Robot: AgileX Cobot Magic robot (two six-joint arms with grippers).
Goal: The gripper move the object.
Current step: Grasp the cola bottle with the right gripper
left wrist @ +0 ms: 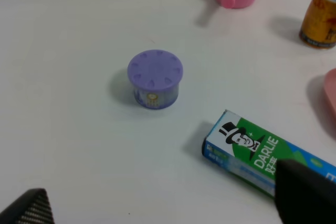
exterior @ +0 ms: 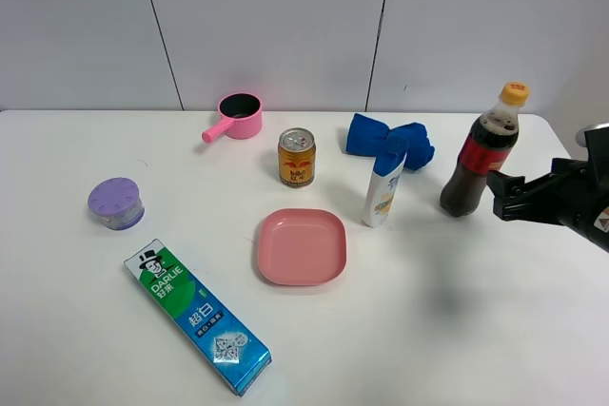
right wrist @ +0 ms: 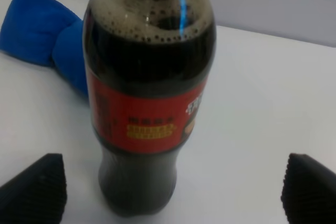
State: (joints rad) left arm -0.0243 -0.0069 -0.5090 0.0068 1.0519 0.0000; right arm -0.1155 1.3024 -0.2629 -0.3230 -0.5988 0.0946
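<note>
The cola bottle (exterior: 482,152) stands upright at the right of the table, with dark drink, red label and yellow cap. My right gripper (exterior: 502,197) is open just to its right, level with its lower half, not touching it. In the right wrist view the bottle (right wrist: 148,93) stands ahead of and between the two spread fingertips (right wrist: 35,191), closer to that one. My left gripper (left wrist: 168,208) is open above the table's left part and holds nothing; it is out of the exterior view.
A white-blue squeeze bottle (exterior: 385,187) and a blue cloth (exterior: 388,141) stand left of the cola bottle. A gold-red can (exterior: 296,157), pink plate (exterior: 301,246), pink pot (exterior: 238,116), toothpaste box (exterior: 195,319) and purple jar (exterior: 116,203) lie further left.
</note>
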